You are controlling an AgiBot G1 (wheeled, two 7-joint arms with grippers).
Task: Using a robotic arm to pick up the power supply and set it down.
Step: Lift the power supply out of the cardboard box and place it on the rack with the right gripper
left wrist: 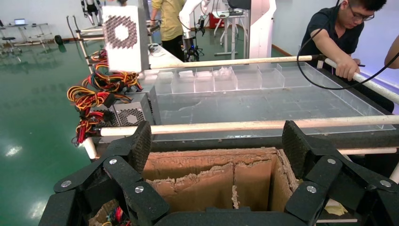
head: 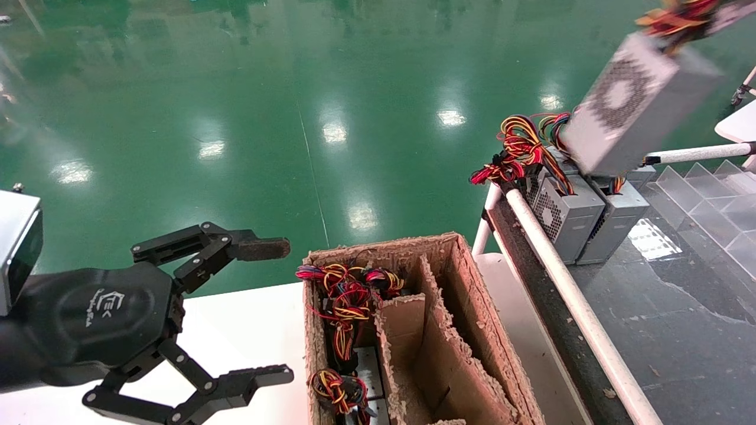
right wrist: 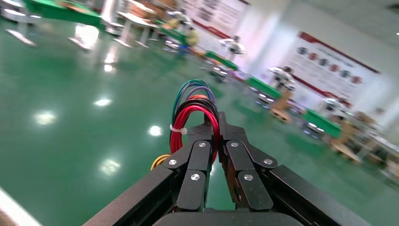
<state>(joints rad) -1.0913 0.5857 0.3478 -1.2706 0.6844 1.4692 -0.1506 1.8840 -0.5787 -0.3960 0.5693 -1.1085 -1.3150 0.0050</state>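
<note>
Left tool point(head: 269, 313), near left of the head view, hangs over the white bench point(head: 248, 319) with its two fingers spread wide and nothing between them. One fingertip pad point(head: 263, 249) is worn brownish. In the left wrist view the same spread fingers point(left wrist: 136, 146) frame the torn cardboard box point(left wrist: 221, 179) below.

The cardboard box point(head: 437, 330) sits just right of that tool, split by ragged dividers. Its left compartment holds grey units with red-yellow wire bundles point(head: 345, 295); the right compartments look bare.

Farther right, a dark conveyor bench point(head: 679, 330) with a white rail point(head: 567, 289). At its far end stand two grey units point(head: 582, 221), yellow-orange wires point(head: 517, 147) spilling over their left side.

The power supply point(head: 635, 103) hangs in the air at far right, tilted, above and clear of those two units, grille face toward the camera. It dangles from its wire bundle point(head: 679, 18) at the top edge of the head view (the right tool itself is cut off there).

Right wrist view supplies that: right tool point(right wrist: 219, 127) clamped tight on the red wire loops point(right wrist: 193, 117), blue and purple strands arching behind, green floor point(right wrist: 70, 141) beyond. The box body is out of that view.

Left wrist view also shows the power supply point(left wrist: 124, 37) from the front, a man point(left wrist: 346, 33) leaning on the far rail, and clear plastic bins point(left wrist: 221, 80).
</note>
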